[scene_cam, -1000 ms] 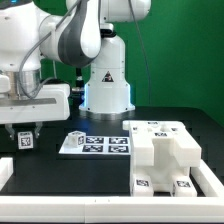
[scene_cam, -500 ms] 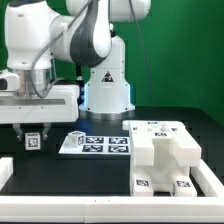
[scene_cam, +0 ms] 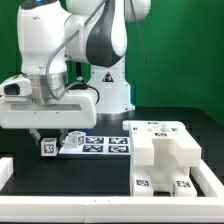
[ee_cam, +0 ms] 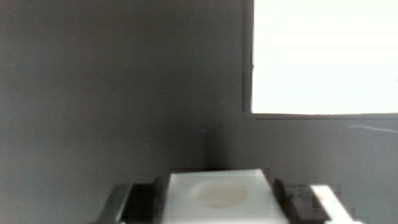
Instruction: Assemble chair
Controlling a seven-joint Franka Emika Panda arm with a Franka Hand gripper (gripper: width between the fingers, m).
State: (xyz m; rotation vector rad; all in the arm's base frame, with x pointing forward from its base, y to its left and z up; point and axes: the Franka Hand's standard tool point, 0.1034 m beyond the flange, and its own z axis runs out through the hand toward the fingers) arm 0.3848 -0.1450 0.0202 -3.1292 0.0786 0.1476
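In the exterior view my gripper (scene_cam: 47,141) hangs low over the black table, left of the marker board (scene_cam: 97,144). It is shut on a small white chair piece (scene_cam: 47,148) whose black-and-white tag faces the camera. The wrist view shows that same piece (ee_cam: 217,192) as a pale block wedged between the two dark fingers (ee_cam: 135,201). A blocky, partly joined white chair body (scene_cam: 165,152) with several tags stands at the exterior view's right, well apart from the gripper.
The raised white border (scene_cam: 60,204) runs along the table's front edge and left side. The arm's white base (scene_cam: 108,88) stands behind the marker board. A bright white flat surface (ee_cam: 329,60) fills one corner of the wrist view; the remainder is dark table.
The arm has carried the held piece toward the exterior view's right and slightly lower, closer to the marker board. The grip has not changed, and the chair body has not moved.
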